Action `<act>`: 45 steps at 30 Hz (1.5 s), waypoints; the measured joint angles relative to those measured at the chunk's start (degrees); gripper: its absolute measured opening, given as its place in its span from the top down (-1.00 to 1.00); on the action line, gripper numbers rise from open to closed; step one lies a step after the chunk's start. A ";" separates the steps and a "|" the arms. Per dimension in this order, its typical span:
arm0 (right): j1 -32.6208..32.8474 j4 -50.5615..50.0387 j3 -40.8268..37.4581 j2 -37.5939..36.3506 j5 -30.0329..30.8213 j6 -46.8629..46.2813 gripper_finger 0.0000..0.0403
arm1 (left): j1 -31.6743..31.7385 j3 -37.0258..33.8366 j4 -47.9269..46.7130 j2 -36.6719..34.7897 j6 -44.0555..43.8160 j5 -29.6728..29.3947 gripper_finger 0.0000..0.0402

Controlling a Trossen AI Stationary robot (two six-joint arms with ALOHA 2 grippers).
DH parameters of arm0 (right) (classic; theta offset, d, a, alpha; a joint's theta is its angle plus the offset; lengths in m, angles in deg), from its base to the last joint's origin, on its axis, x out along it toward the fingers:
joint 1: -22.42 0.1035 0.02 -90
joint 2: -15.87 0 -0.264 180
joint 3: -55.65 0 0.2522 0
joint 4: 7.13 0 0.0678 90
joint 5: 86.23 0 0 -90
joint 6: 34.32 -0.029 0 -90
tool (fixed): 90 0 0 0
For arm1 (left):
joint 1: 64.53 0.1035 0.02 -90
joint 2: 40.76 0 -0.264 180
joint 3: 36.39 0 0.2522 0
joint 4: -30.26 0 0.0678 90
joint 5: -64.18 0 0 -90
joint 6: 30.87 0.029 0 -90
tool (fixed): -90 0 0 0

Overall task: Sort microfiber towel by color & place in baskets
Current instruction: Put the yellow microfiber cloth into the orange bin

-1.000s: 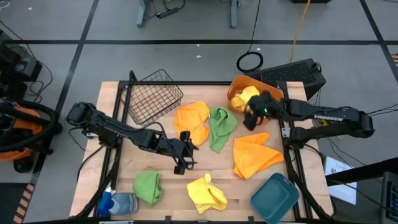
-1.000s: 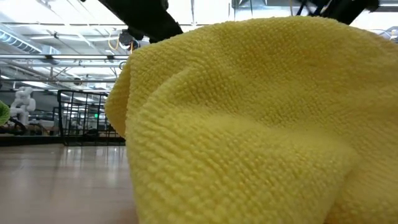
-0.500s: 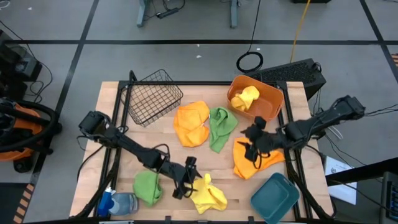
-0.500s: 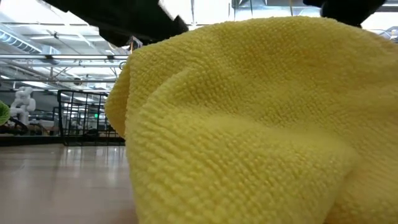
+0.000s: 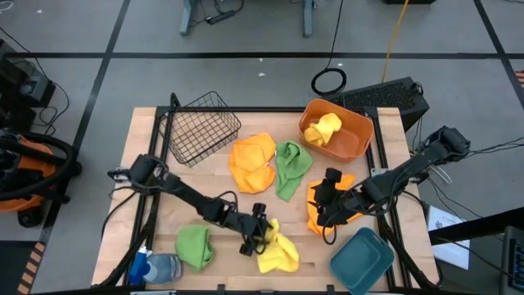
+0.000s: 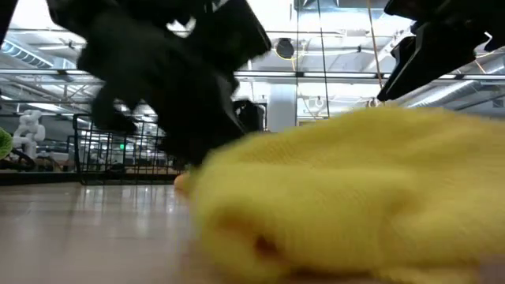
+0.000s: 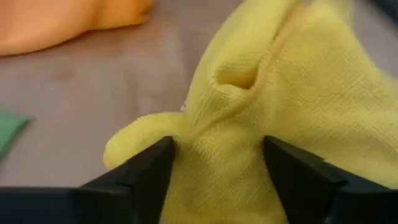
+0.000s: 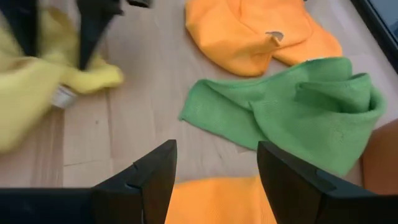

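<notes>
One towel is home so far — a yellow towel (image 5: 321, 129) sits inside the orange basket (image 5: 357, 144), and that is the whole score. The wire basket (image 5: 199, 127) holds nothing, and the teal basket (image 5: 363, 260), at the worktop's (image 5: 151, 143) near corner, looks bare too. Five cloths are left out on the wood.

The left gripper (image 5: 256, 233) is down on the second yellow towel (image 5: 277, 253), well away from the orange basket; the left wrist view shows its jaws spread wide with a fold of yellow cloth between them, not yet pinched. The right gripper (image 5: 327, 205) hovers over the orange towel (image 5: 350, 184) lying just in front of the orange basket, jaws open and holding nothing. Another orange towel (image 5: 252, 161) and a green towel (image 5: 290, 166) lie side by side between the wire basket and the orange basket; the second green towel (image 5: 195, 246) sits far off beside a bottle (image 5: 155, 266).

Hard to read — the low view is filled by blurred yellow cloth and a dark arm, so contact there cannot be judged, and the right gripper covers much of its orange towel from above
</notes>
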 joint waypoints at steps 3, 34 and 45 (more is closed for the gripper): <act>0.00 1.71 0.00 0.38 0.84 1.18 -0.07 | 1.65 0.05 1.94 1.96 1.88 -2.83 0.13; -4.07 41.07 -0.02 31.91 -7.05 5.16 -0.15 | 5.19 -0.09 -0.20 -4.14 6.79 -5.76 0.91; -4.39 39.20 -0.02 27.28 -8.23 12.03 0.90 | 4.75 -0.07 -2.02 -7.18 0.63 -10.36 0.45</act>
